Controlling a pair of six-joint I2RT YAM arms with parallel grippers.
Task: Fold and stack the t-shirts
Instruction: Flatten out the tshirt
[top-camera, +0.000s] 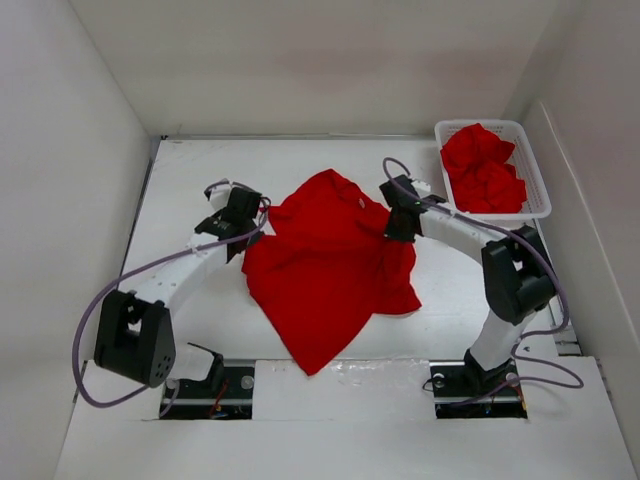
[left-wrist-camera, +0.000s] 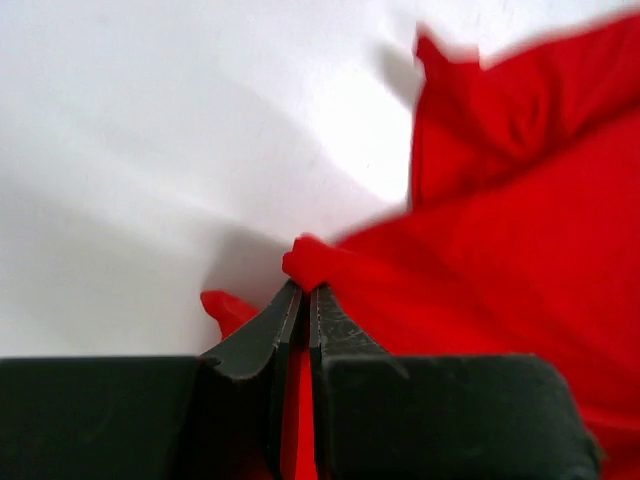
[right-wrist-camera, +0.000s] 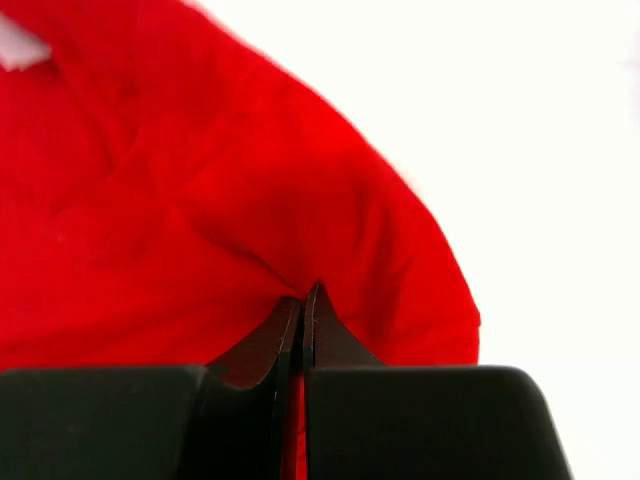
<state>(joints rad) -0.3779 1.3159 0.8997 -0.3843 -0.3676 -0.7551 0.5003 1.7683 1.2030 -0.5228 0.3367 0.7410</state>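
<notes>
One red t-shirt lies crumpled on the white table between the arms, collar toward the back. My left gripper is shut on the shirt's left edge; in the left wrist view a bunch of red cloth is pinched between the jaws. My right gripper is shut on the shirt's right side; in the right wrist view the cloth sits clamped in the jaws. More red t-shirts lie bundled in the basket.
A white mesh basket stands at the back right of the table. White walls close in the left, back and right sides. The arm bases sit at the near edge.
</notes>
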